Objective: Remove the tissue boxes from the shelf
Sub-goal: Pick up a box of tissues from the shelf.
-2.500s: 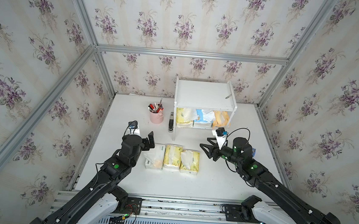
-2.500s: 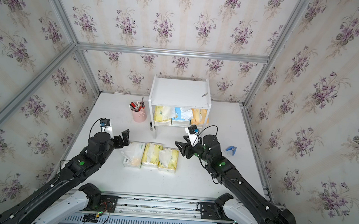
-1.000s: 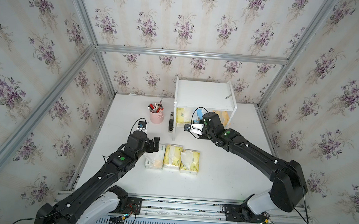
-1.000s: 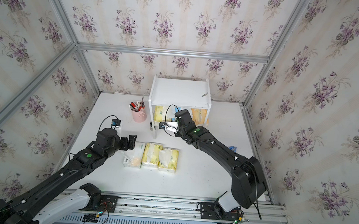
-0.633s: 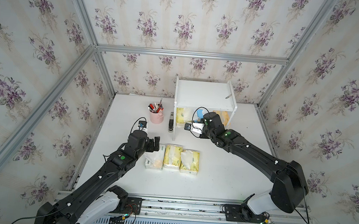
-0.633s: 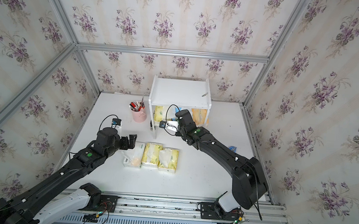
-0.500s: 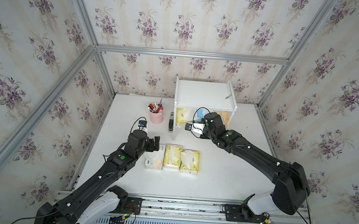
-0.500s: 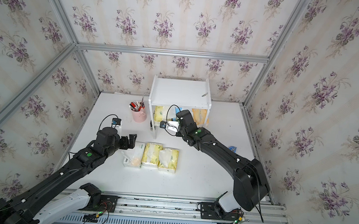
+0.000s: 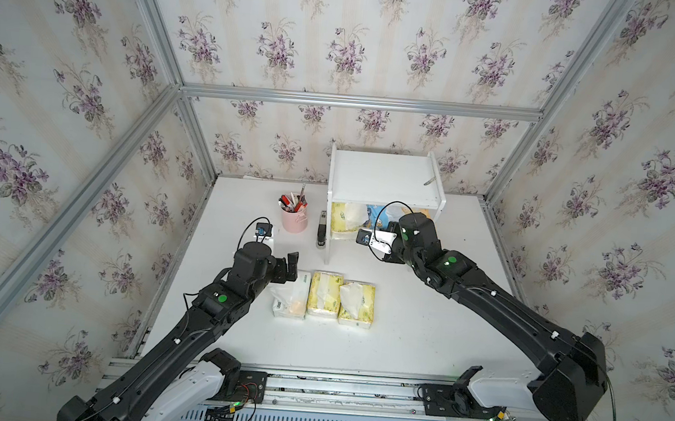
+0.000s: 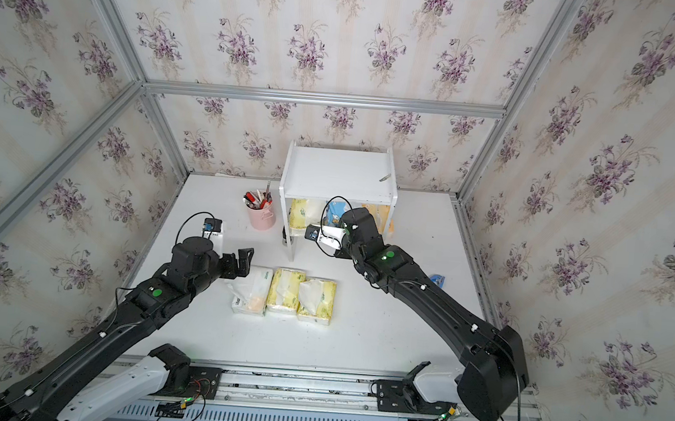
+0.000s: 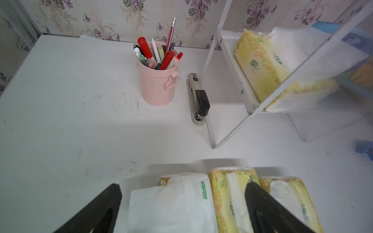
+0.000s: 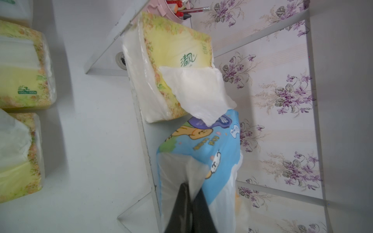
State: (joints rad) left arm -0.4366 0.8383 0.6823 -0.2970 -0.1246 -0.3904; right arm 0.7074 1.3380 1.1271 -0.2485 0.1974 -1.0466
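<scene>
**Right gripper pinched on the blue pack, left gripper spread wide**

Nearest me on the table (image 9: 398,350), three packs lie in a row, side by side and touching: the white pack (image 9: 290,297), the first yellow pack (image 9: 324,296) and the second yellow pack (image 9: 357,307). Each has white tissue poking out on top. All three are off the shelf, well in front of it. My left gripper (image 11: 182,189) sits at the far end of that row, over the white pack. Its fingers (image 11: 109,201) are spread wide with nothing held between them, and I can't tell whether they touch the plastic.

Moving back, the pink pen cup (image 9: 294,221) stands left of the shelf, and the stapler (image 9: 321,230) lies between the cup and the shelf's leg.

Then the shelf (image 9: 384,178) itself, against the back wall. Its lower board holds the third yellow pack (image 9: 345,220) on the left, the blue pack (image 12: 201,145) in the middle and the orange pack (image 10: 381,214) on the right, mostly hidden behind my right arm. My right gripper (image 12: 189,189) reaches in under the top board, out of sight in both top views. The wrist view shows its fingers pinched tight on the loose wrapper and tissue at the blue pack's front end. The blue pack sits at the board's front edge, just beside the third yellow pack, whose loose tissue sheet drapes over its far corner.
</scene>
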